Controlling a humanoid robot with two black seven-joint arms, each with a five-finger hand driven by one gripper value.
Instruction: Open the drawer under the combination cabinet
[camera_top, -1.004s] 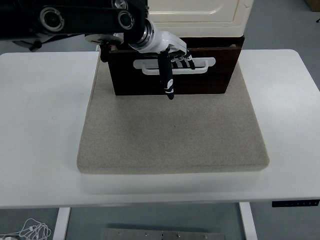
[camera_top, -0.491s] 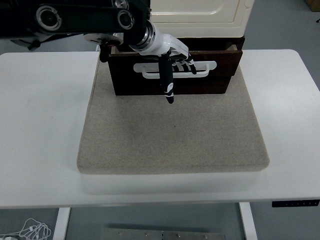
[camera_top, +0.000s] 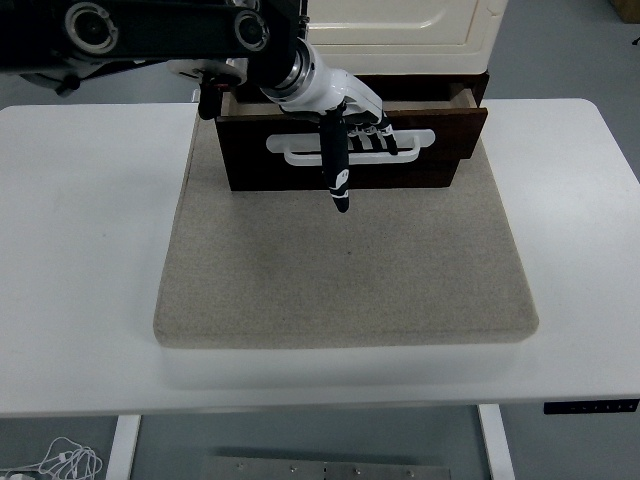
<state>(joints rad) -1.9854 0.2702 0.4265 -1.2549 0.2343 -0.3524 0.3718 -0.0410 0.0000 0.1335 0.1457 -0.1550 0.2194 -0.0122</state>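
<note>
Standing at the far end of a grey mat (camera_top: 345, 270) on the white desk (camera_top: 80, 250), the dark brown drawer (camera_top: 420, 128) is seen beneath a cream cabinet (camera_top: 400, 25), its front facing the near edge, long axis left to right. Its white handle (camera_top: 420, 140) is grasped by the left hand (camera_top: 345, 115), thumb pointing down.

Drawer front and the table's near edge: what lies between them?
Head view: only the beige mat, then bare white table. The left hand's thumb overhangs the mat.
</note>
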